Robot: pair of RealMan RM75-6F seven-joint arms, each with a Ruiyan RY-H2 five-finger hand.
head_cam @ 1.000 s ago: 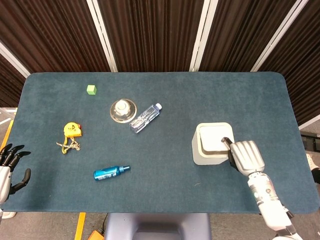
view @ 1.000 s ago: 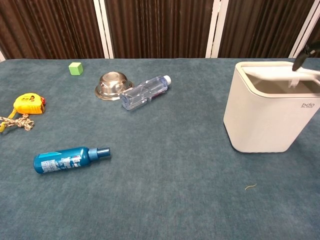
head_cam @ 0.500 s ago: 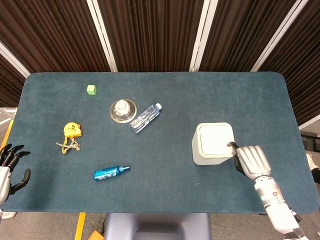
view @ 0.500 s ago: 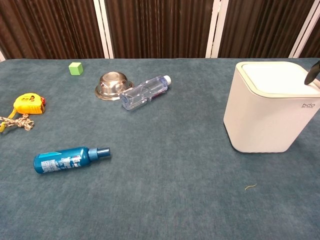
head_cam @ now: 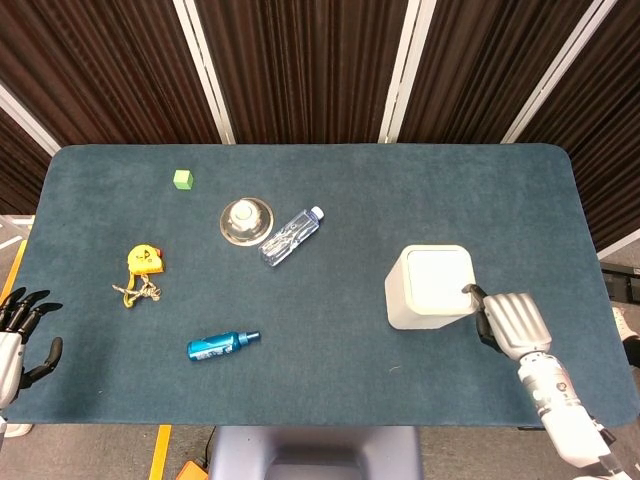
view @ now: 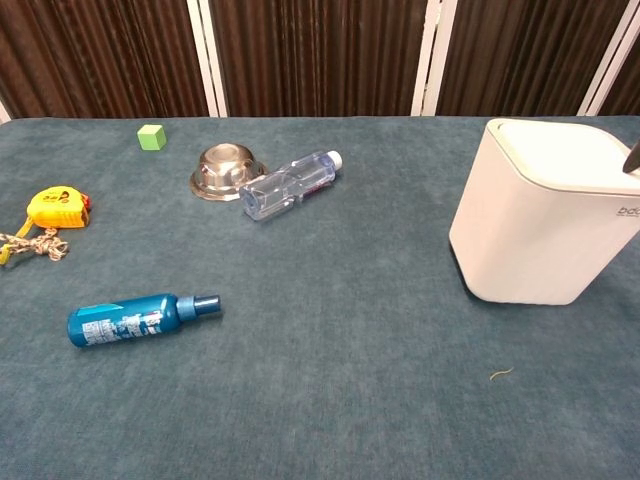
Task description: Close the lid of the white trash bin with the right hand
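Note:
The white trash bin (head_cam: 428, 288) stands on the right half of the table, and its lid (head_cam: 438, 279) lies flat over the opening. In the chest view the bin (view: 545, 225) leans slightly to the right. My right hand (head_cam: 508, 320) is just right of the bin and holds nothing; a dark fingertip (head_cam: 470, 292) meets the bin's right rim. That fingertip (view: 633, 158) also shows at the chest view's right edge. My left hand (head_cam: 20, 335) hangs off the table's left edge with its fingers spread, holding nothing.
Left of the bin lie a clear water bottle (head_cam: 291, 235), a steel bowl (head_cam: 246, 221), a blue spray bottle (head_cam: 221, 345), a yellow tape measure (head_cam: 143, 262) and a green cube (head_cam: 182, 179). Dark blue cloth covers the table (head_cam: 400, 190).
The lid went from sunk into the bin to flat on top. My right hand drew back to the right off the lid. The bin shifted slightly right and tipped.

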